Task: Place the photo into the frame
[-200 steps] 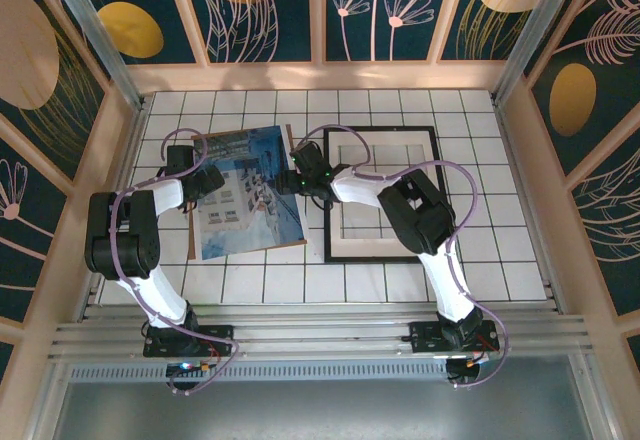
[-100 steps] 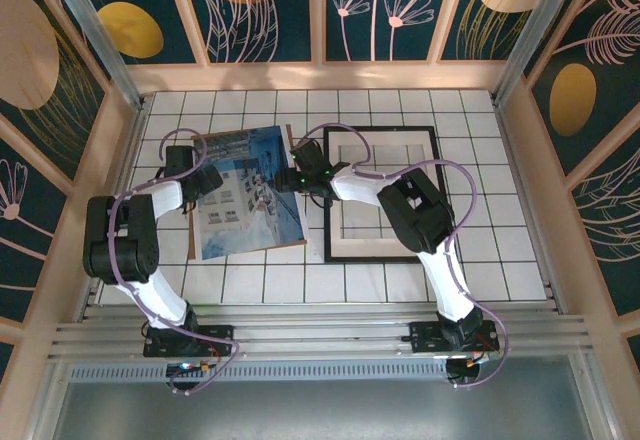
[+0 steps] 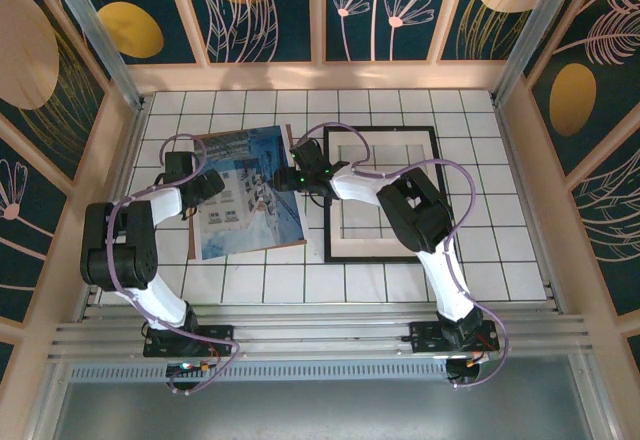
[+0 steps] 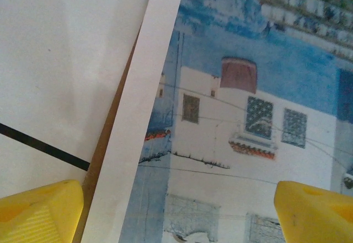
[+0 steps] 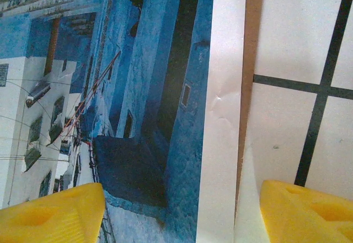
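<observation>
Your left gripper (image 3: pixel 205 182) is parked at the left edge of the photo (image 3: pixel 248 195) with its jaws spread wide. One yellow finger (image 4: pixel 38 212) is over the tile and the other over the print, so they straddle the white border. Same deal with your right gripper (image 3: pixel 282 180) on the right edge: jaws apart, nothing pinched. The photo lies flat and a bit skewed on the brown backing board (image 5: pixel 251 61), just left of the black frame (image 3: pixel 390 129). The frame is on the tiled table (image 3: pixel 500 210) with the white mat (image 3: pixel 350 242) inside it.
</observation>
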